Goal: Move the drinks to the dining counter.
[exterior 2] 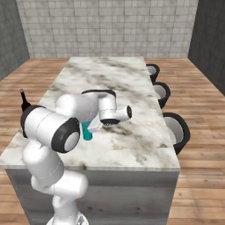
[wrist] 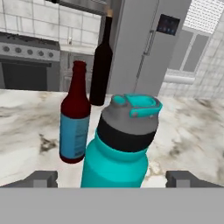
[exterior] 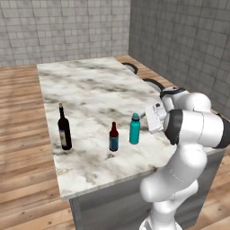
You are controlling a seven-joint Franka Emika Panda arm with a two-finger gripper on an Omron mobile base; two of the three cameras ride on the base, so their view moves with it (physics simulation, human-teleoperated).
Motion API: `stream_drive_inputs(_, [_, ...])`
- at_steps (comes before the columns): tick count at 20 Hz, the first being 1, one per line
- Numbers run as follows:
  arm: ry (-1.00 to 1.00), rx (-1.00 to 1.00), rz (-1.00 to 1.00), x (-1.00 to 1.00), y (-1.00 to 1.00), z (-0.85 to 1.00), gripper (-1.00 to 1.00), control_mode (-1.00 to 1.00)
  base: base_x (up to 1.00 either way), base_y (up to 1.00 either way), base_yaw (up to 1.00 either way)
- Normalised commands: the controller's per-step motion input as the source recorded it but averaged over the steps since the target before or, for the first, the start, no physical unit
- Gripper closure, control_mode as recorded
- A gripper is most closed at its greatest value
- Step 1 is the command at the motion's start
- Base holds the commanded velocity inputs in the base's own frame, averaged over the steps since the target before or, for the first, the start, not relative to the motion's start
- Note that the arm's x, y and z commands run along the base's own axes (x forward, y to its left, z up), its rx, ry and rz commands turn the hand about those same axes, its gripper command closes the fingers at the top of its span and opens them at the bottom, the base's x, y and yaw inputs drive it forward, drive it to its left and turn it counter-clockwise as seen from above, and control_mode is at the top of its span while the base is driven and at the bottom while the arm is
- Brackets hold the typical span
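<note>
Marble-topped long white-grey bench [exterior: 94,96]: tall dark wine bottle [exterior: 64,129], small brown-red bottle with blue label [exterior: 114,137] and teal water bottle with grey cap [wrist: 120,144] stand upright near its front edge. Jaws spread wide, flanking the teal bottle's body, not touching it.

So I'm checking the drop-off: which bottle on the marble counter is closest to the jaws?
The teal water bottle, standing between the open jaws; the brown-red bottle and dark wine bottle stand farther off.
</note>
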Motion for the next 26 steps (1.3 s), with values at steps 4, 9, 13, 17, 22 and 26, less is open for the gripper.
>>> stream_drive_inputs(4, [0.0, 0.0, -0.14, -0.13, -0.5, 0.31, -1.0, -1.0, 0.0, 0.0, 0.0])
stream_drive_inputs(9, [0.02, 0.0, -0.21, -0.25, -0.44, 0.26, -1.0, -1.0, 0.0, 0.0, 0.0])
stream_drive_inputs(13, [0.14, -0.04, -0.36, -0.31, -0.21, 0.08, -1.0, -1.0, 0.0, 0.0, 0.0])
stream_drive_inputs(17, [0.26, -0.18, -0.35, -0.08, 0.0, 0.17, -1.0, -1.0, 0.0, 0.0, 0.0])
stream_drive_inputs(22, [0.35, -0.28, -0.29, 0.0, 0.0, 0.51, -1.0, -1.0, 0.0, 0.0, 0.0])
stream_drive_inputs(26, [0.27, -0.22, -0.19, -0.29, 0.0, 0.62, -1.0, -1.0, 0.0, 0.0, 0.0])
